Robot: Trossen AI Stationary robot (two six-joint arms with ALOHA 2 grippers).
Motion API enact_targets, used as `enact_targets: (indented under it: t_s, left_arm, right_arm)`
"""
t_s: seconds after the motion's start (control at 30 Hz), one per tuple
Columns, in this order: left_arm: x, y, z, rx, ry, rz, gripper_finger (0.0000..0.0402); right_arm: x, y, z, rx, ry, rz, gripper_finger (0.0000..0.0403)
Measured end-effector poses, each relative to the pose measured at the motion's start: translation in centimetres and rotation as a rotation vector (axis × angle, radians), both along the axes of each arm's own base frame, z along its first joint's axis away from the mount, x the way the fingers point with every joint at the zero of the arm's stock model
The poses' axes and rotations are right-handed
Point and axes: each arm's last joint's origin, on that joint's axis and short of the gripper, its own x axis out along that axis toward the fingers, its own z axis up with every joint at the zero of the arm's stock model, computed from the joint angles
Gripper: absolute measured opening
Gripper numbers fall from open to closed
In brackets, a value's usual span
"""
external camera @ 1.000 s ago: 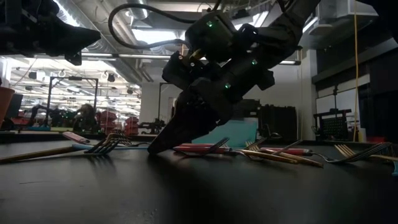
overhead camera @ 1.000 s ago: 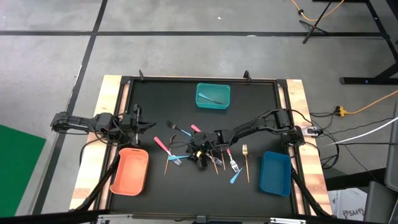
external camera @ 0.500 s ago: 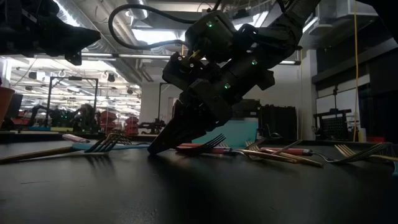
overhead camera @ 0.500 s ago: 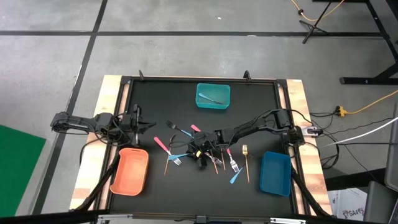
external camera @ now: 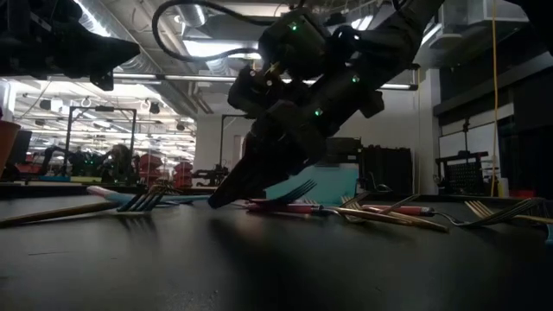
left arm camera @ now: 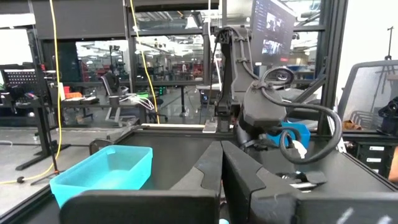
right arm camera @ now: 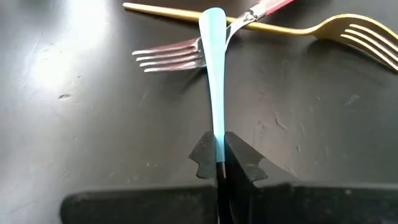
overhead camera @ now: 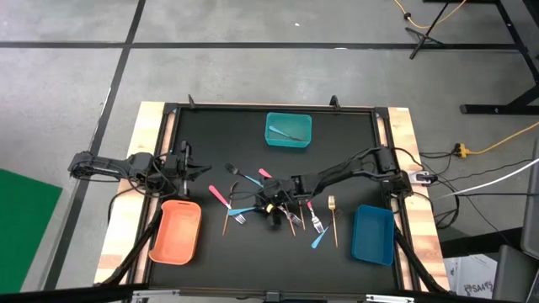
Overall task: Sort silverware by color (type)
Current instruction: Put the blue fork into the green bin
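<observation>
Silverware with pink, light-blue and gold handles lies scattered on the black mat at mid-table. My right gripper is down among it, shut on a light-blue-handled fork. That handle runs away from the fingers and crosses over a pink-handled fork and a gold utensil. In the low view a tined head stands tipped up beside the fingers. My left gripper waits shut at the table's left edge, touching nothing. My right gripper pinches the light-blue handle between its two fingertips, which lie along the handle. The fingers slant down from the table's right side. The handle's free end rests on the pink-handled fork; the gripper hides the other end in the wrist view.
A teal bin with one utensil in it stands at the far middle. An orange bin sits near left and a blue bin near right. More forks lie just right of my right gripper.
My right gripper has shut on the light-blue handle while staying in place. The tined head beside its fingers has tipped up off the mat.
</observation>
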Motion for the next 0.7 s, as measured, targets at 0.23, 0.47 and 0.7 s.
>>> enact_targets:
  t_s: [0.23, 0.47, 0.7]
  left_arm:
    - [0.0, 0.0, 0.0, 0.000, -0.001, 0.000, 0.0000]
    - [0.0, 0.0, 0.0, -0.002, -0.001, 0.000, 0.0000]
    - [0.0, 0.0, 0.0, -0.001, 0.000, 0.000, 0.0000]
  right_arm:
    - [-0.9, -0.4, 4.5, -0.001, -0.047, -0.002, 0.0004]
    - [-2.6, -3.4, 11.4, -0.043, -0.199, -0.077, 0.0004]
    - [-4.6, -9.6, 16.2, -0.183, -0.328, -0.284, 0.0005]
